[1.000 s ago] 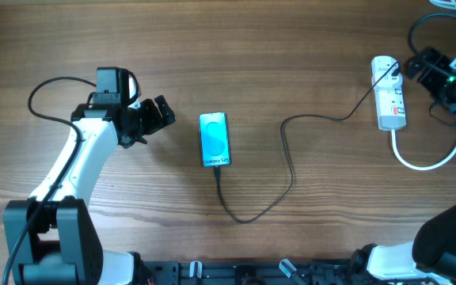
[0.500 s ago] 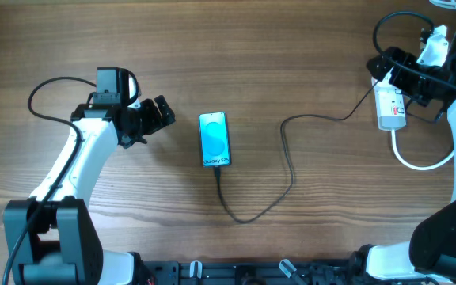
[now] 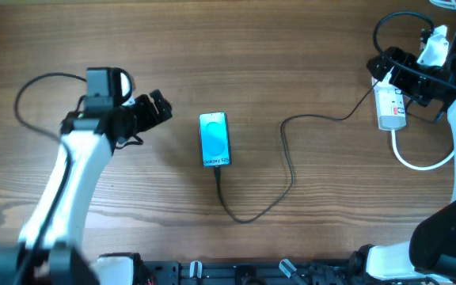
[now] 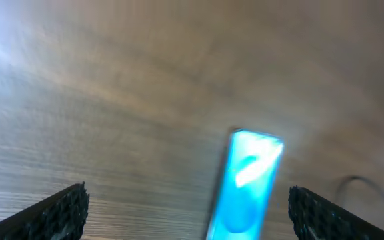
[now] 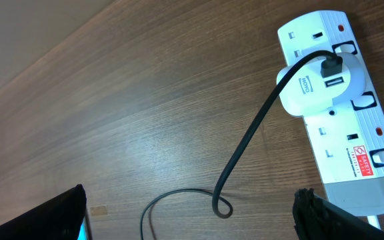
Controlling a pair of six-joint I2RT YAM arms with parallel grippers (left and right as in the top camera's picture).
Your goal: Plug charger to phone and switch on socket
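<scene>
- The phone is laid flat and screen up near the middle of the table, with its lower short edge turned toward the robot's base.
- The charger is seen meeting that lower edge, so the plugging-in is judged done. The connector tip is too small for this to be confirmed.
- The charger's slack is left in a loose loop below and to the right of the phone. From there it is led up and across to the socket at the far right, where it is run into a white adapter seated in the middle outlet.
- The left gripper is just left of the phone and apart from it, with its fingers spread wide and nothing between them. It is moving, clear of the plugged end.
- The right gripper is held over the socket with its fingers parted and empty, presumably so that a fingertip can be lowered onto a switch.
- The red-marked switches are lined along one long edge of the socket. Whether any is on cannot be told.
- Open wood is left on the charger's side of the socket.
- On the other sides the room is tighter. The adapter is seated close beside the middle switch, and the thick white cord is curved away below the socket, so a narrow approach is judged necessary.
</scene>
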